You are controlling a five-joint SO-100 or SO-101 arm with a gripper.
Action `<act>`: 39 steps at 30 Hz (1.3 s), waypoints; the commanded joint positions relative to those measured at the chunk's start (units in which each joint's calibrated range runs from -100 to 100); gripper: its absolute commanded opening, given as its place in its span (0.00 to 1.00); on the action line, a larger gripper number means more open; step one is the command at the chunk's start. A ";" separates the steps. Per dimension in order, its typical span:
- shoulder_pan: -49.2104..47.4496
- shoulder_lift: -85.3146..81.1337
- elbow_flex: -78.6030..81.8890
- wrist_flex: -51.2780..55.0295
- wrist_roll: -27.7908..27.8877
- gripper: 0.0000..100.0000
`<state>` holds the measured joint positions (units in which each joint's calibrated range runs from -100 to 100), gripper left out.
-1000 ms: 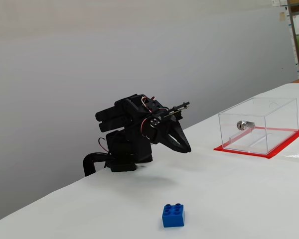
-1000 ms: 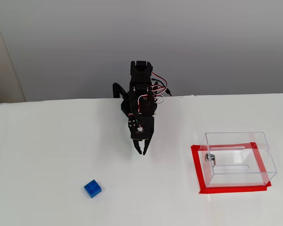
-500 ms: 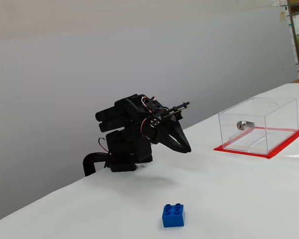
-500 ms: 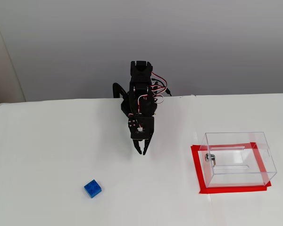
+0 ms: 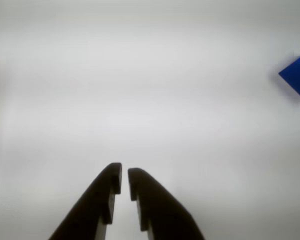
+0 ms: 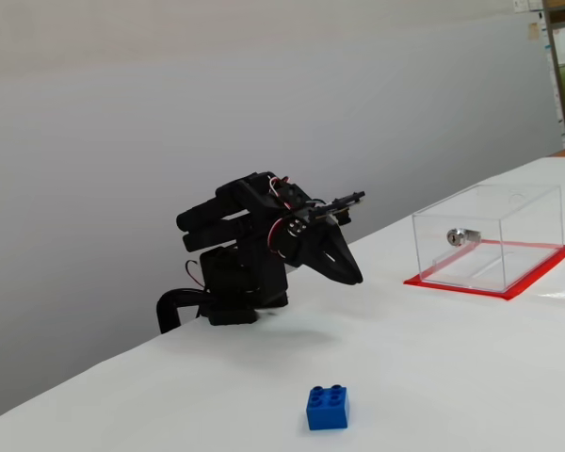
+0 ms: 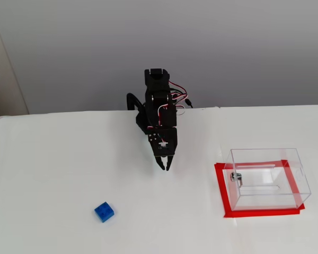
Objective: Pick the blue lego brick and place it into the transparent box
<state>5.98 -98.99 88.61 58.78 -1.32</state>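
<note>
A white table (image 7: pixel 53 174) stands against a plain grey wall (image 7: pixel 69 47). At the middle of the table's far edge sits a black robot arm (image 7: pixel 158 106), folded low with red and white wires on its upper joints. Its gripper (image 7: pixel 165 166) points down and forward above the bare tabletop, holding nothing; in the wrist view the two dark fingers (image 5: pixel 102 200) are nearly together, with only a narrow slit between their tips. The blue lego brick (image 7: pixel 104 211) lies studs up on the table near the front edge, toward the left side in that fixed view, well apart from the gripper. The transparent box (image 7: pixel 294 174) stands upright toward the right edge on a red base mat (image 7: pixel 220 185), with a small silver lock cylinder (image 7: pixel 236 177) on its left wall. The brick's corner shows at the right edge of the wrist view.
</note>
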 commanded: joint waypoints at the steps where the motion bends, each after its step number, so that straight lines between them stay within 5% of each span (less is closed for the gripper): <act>1: -2.10 -0.68 -6.70 3.10 -0.19 0.02; 39: 3.89 41.58 -65.38 6.84 0.28 0.01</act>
<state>8.97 -60.68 29.13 65.55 -1.32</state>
